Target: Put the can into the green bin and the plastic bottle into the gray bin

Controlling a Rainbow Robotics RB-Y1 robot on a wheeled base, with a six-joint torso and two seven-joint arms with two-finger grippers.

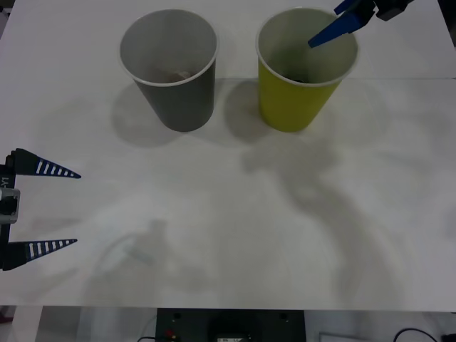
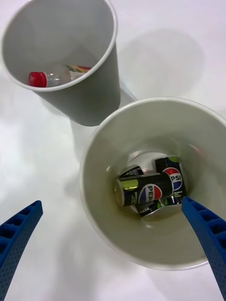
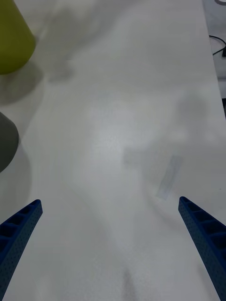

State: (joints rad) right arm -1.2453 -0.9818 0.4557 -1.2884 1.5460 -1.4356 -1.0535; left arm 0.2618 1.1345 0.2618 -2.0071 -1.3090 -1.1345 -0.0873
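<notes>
The green bin (image 1: 296,85) stands upright on the white table (image 1: 228,235), and everything else is easiest placed against it. The gray bin (image 1: 171,71) stands just beside it on the robot's left, apart from it, both mouths open upward so that things can be dropped in from above. The right gripper (image 1: 335,28) hangs over the far right part of the green bin's rim with its blue fingers spread wide and nothing between them, which fits a hand that has let its load fall straight into the cup. The front view shows the green bin's inside as a dim shadow, but the right wrist view looks straight down the cup: the can (image 2: 146,190) lies on its side on the bottom, with at least one more like it packed close against it. That same view looks into the gray bin (image 2: 84,99), where the plastic bottle (image 2: 56,76) with a red cap rests on the bottom; from the front there is only a faint pale shape there. Judging by this, both parts of the task look done. The left gripper (image 1: 43,210) waits well away from the green bin, near the table's left edge, fingers apart and holding nothing; its wrist view takes in the bare tabletop with the green bin (image 3: 12,42) at one corner.
</notes>
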